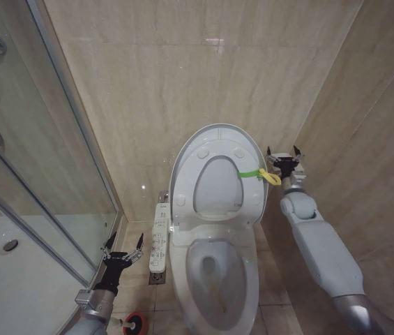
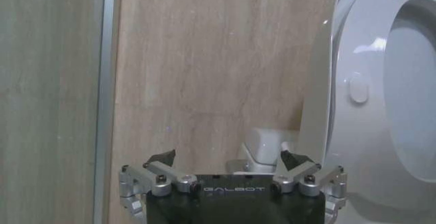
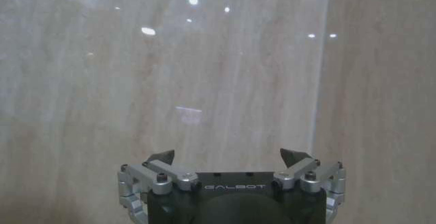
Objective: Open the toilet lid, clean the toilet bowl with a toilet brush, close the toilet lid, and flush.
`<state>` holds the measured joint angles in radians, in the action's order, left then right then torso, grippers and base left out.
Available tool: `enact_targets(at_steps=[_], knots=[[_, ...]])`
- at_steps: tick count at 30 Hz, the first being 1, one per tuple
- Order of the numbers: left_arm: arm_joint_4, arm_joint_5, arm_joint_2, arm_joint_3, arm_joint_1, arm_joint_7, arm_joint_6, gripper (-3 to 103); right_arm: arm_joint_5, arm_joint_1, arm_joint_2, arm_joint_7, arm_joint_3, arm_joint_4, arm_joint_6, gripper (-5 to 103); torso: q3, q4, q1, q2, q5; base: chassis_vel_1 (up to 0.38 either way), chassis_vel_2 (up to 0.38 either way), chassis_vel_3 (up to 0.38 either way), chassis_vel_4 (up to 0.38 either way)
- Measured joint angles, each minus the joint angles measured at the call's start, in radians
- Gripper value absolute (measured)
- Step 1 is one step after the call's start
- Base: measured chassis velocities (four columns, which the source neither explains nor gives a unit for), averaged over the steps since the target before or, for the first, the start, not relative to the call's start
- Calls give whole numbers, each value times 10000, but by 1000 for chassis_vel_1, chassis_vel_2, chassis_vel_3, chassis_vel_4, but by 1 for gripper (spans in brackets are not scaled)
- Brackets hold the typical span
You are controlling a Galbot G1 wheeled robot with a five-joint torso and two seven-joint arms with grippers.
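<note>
The toilet lid [image 1: 217, 130] stands upright against the back wall, with the ring seat [image 1: 214, 155] raised against it. Its yellow-green strap [image 1: 259, 173] hangs at the right edge. Below lies the open toilet bowl [image 1: 214, 296]. My right gripper [image 1: 282, 152] is open and empty, just right of the strap, facing the wall [image 3: 225, 81]. Low on the left, my left gripper [image 1: 122, 246] is open and empty beside the button panel [image 1: 160, 237]; its wrist view shows the gripper [image 2: 228, 157] near the lid's edge [image 2: 315, 91]. The toilet brush [image 1: 134, 322] sits in its red holder on the floor.
A glass shower door [image 1: 43, 181] closes off the left side, with the shower tray [image 1: 8, 279] behind it. Tiled walls stand close behind the toilet and along the right [image 1: 364, 139]. A floor drain [image 1: 156, 278] lies left of the bowl.
</note>
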<state>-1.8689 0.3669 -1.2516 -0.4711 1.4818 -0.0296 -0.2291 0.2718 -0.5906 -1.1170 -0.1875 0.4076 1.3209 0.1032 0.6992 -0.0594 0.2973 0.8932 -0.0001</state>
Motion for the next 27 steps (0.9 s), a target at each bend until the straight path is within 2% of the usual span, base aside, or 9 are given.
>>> enact_targets(at_steps=[8, 27], knots=[[0, 0, 0, 0, 0, 0, 0, 100, 380, -329, 415, 221, -418, 805, -193, 100, -1, -1, 0, 0, 2, 0, 0, 0, 0], [0, 0, 0, 0, 0, 0, 0, 100, 1081, -1891, 1277, 475, -335, 2324, -279, 100, -1, -3, -1, 0, 1, 0, 0, 0, 0]])
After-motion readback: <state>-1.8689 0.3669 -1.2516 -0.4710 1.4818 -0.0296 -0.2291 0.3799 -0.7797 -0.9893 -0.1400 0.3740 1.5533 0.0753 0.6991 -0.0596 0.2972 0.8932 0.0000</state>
